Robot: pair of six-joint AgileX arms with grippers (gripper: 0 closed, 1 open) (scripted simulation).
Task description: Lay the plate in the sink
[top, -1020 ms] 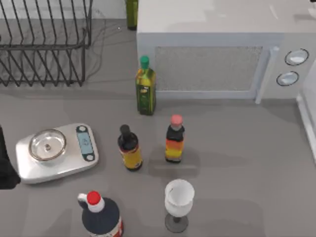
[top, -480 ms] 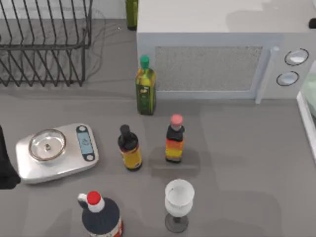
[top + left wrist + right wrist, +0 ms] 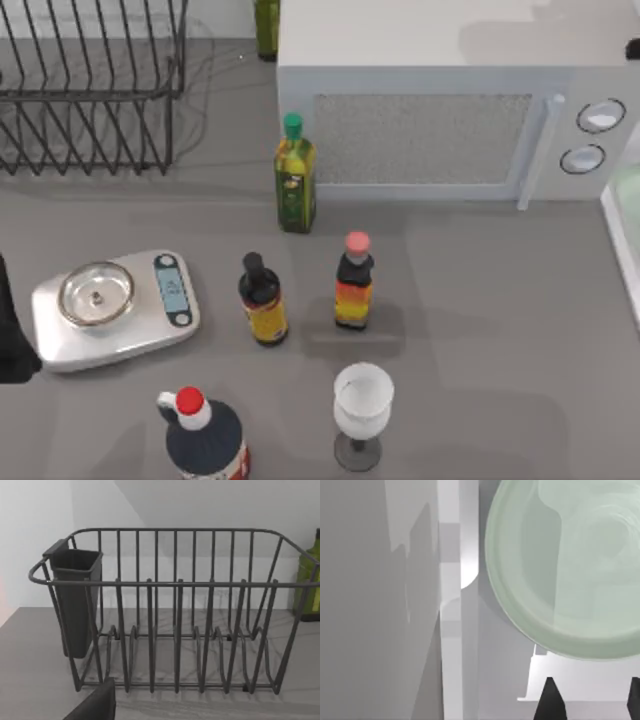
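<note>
Plate lies in the sink, right claw spread above it

The plate (image 3: 570, 575) lies flat inside the sink (image 3: 452, 630) at the counter's (image 3: 480, 300) right edge, so the placing looks done; next, the right claw (image 3: 592, 700), fingers apart and free of it, should retreat. The top view catches just a mint sliver; the left wrist view faces the wire rack (image 3: 175, 615), and I cannot tell the left claw's state.
</note>
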